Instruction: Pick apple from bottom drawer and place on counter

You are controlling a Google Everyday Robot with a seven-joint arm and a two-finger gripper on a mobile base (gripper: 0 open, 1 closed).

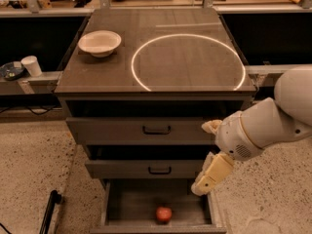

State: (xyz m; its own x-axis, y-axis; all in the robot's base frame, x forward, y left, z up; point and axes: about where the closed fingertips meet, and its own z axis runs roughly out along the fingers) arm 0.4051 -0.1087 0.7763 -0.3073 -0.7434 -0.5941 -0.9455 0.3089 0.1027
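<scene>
The red apple point(164, 214) lies on the floor of the open bottom drawer point(129, 204), near its front edge and a little right of centre. My gripper point(202, 158) hangs in front of the cabinet's right side, level with the middle drawer, above and to the right of the apple. Its cream fingers point(211, 174) stand apart and hold nothing. The counter point(187, 57) with its white circle is the cabinet's top, above the gripper.
A white bowl point(99, 43) sits on the counter's left side, about midway back. The two upper drawers point(156, 129) stick out slightly. A white cup point(32, 65) and a dark dish point(9, 71) stand on a ledge at the left. A black rod point(48, 211) lies on the floor at the lower left.
</scene>
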